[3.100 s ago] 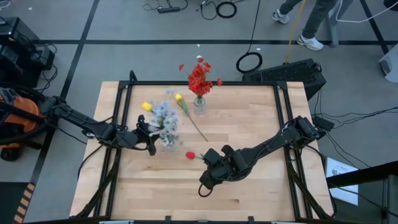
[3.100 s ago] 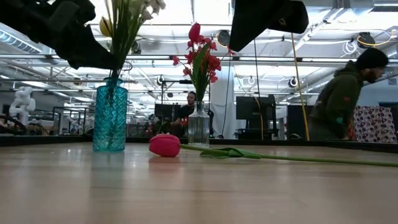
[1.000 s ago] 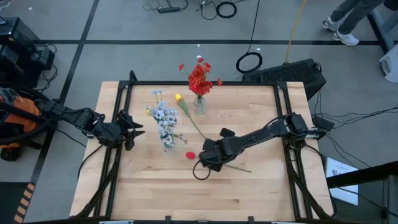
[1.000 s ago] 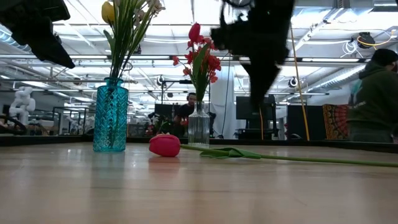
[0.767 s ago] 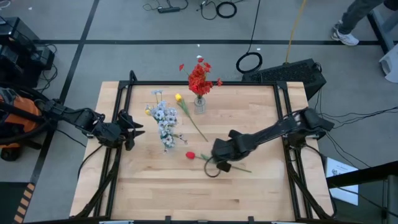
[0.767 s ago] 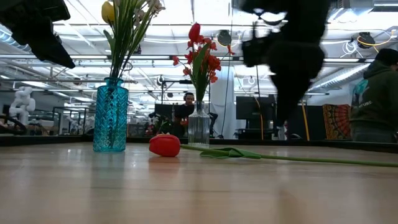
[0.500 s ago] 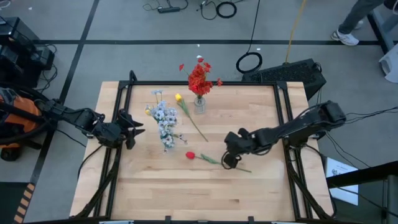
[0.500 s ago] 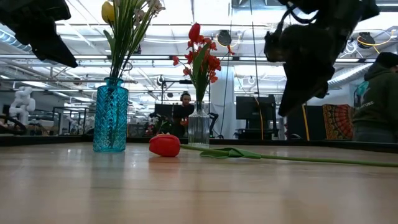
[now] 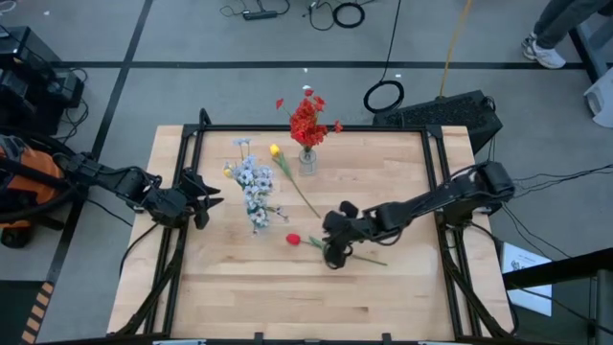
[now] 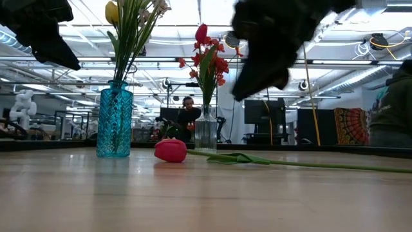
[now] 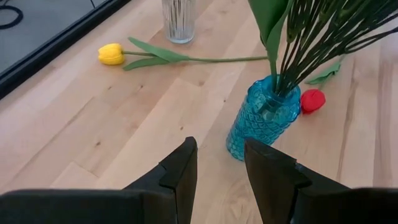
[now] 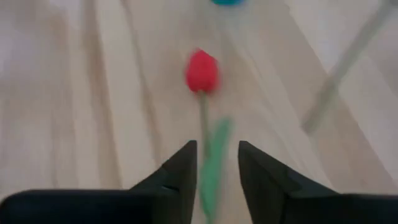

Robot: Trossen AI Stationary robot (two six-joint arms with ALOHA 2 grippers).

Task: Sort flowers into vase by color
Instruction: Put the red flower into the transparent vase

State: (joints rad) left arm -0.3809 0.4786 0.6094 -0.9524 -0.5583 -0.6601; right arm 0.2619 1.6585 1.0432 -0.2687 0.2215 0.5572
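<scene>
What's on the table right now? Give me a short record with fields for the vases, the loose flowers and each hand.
blue vase: holds pale sprays and a yellow bud
clear vase: holds red blooms
red tulip: lying flat on the table, stem under the right hand
yellow tulip: lying flat near the clear vase
right hand: open, above the red tulip's stem
left hand: open, empty, beside the blue vase

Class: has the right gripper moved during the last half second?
Yes. The right gripper has swung back toward the red tulip and now hangs over its stem.
</scene>
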